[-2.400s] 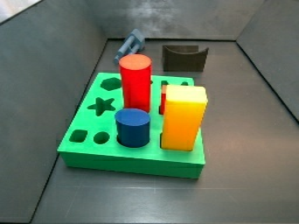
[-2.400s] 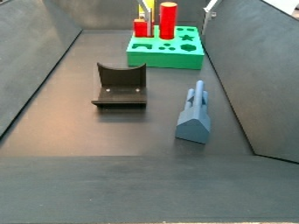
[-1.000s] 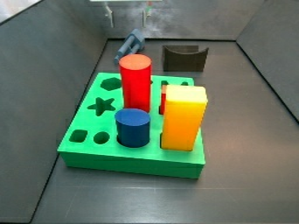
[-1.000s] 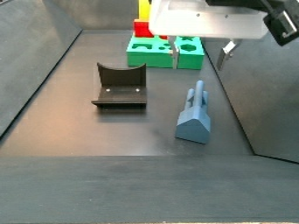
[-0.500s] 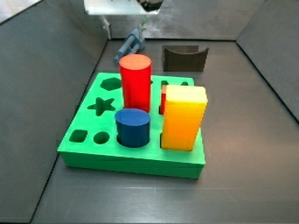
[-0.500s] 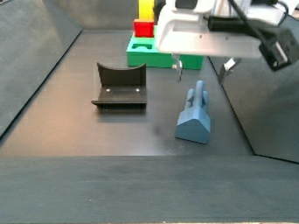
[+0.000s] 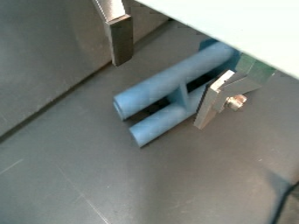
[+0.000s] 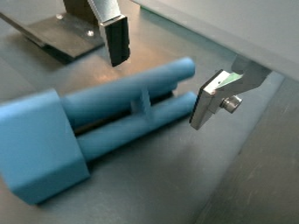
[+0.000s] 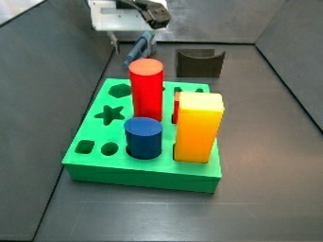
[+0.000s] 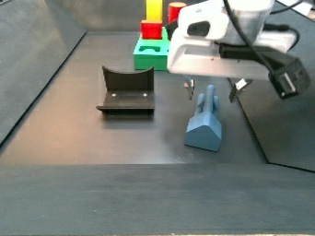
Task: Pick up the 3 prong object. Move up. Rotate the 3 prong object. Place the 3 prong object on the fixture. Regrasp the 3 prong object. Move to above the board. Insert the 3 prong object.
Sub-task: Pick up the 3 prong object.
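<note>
Two blue prongs of the 3 prong object (image 8: pixel 111 122) run side by side in both wrist views, joined to a blocky head, and the piece lies flat on the dark floor (image 10: pixel 135 138) just beside the fixture (image 10: pixel 125 90). The end effector (image 8: pixel 163 77) hangs low over the prong end with its jaws spread, one silver finger (image 7: pixel 121 37) on each side of the piece (image 7: pixel 176 94) and neither pad touching it. Beyond the fixture stands the green board (image 9: pixel 113 151), well apart, carrying a red cylinder (image 9: pixel 147 88), a yellow block (image 9: pixel 198 125) and a dark-blue cylinder (image 9: pixel 143 138).
</note>
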